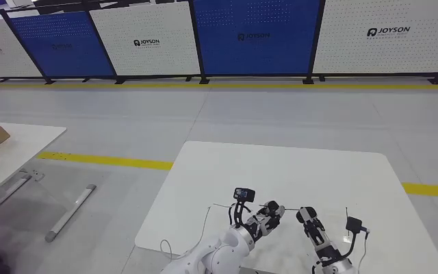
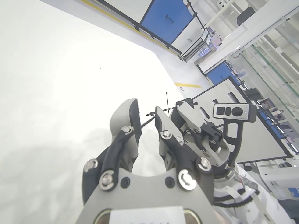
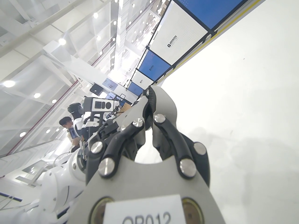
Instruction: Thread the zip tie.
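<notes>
Both arms are in close over the near side of the white table (image 1: 287,171), tips almost nose to nose. The left gripper (image 2: 146,103) is released, jaws standing apart, and the black zip tie (image 2: 147,120) runs slantwise through the gap, lying close to one pad (image 2: 135,115). From there the tie carries on behind the other finger, straight across to the right gripper (image 2: 179,104) just beyond. Over on the right wrist view, that right gripper (image 3: 149,92) is clenched, fingers pressed together, with a sliver of the dark tie pinched at the very tip. From above, the tie (image 1: 291,208) is a thin line bridging the two grippers, up off the table.
</notes>
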You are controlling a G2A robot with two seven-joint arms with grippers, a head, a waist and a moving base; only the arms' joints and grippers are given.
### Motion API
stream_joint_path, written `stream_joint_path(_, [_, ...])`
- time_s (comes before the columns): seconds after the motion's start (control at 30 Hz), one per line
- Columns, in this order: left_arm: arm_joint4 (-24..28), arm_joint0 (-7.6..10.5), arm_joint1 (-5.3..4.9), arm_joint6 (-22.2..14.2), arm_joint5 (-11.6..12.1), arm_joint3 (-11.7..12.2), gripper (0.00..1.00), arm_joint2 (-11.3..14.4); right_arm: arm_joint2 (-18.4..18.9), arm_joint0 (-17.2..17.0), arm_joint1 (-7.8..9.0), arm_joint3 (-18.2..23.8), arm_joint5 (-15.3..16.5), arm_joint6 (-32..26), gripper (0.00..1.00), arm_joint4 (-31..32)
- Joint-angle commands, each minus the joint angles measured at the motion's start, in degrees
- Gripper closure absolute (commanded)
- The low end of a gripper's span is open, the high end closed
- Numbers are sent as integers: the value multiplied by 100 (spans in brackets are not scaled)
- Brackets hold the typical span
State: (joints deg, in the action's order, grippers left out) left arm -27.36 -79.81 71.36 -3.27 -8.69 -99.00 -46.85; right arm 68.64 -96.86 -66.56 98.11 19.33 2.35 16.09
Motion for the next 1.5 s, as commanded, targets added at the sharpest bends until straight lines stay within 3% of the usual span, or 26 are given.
stream_joint_path(0.0, [4,1,4,-4,-5,-2,92,-9,11,-7,-4,7,4,-7,100,8])
stream_joint_path(0.1, [-8,-3,10,-11,-11,-2,100,-18,26,-16,-12,13,10,-20,100,22])
stream_joint_path(0.87, [-101,-131,12,-181,240,-144,100,-62,63,14,-70,-15,15,-362,100,-97])
stream_joint_path(1.13, [-143,-166,16,-133,134,-151,100,-119,178,-92,-51,199,15,-458,100,-286])
stream_joint_path(1.37, [-146,-206,22,-99,184,-179,100,-130,178,-55,-61,59,15,-445,100,-219])
stream_joint_path(1.4, [-151,-212,22,-90,183,-181,100,-134,170,-45,-64,43,15,-457,88,-202])
stream_joint_path(1.47, [-158,-220,24,-81,176,-180,100,-143,161,-29,-69,19,7,-473,78,-150])
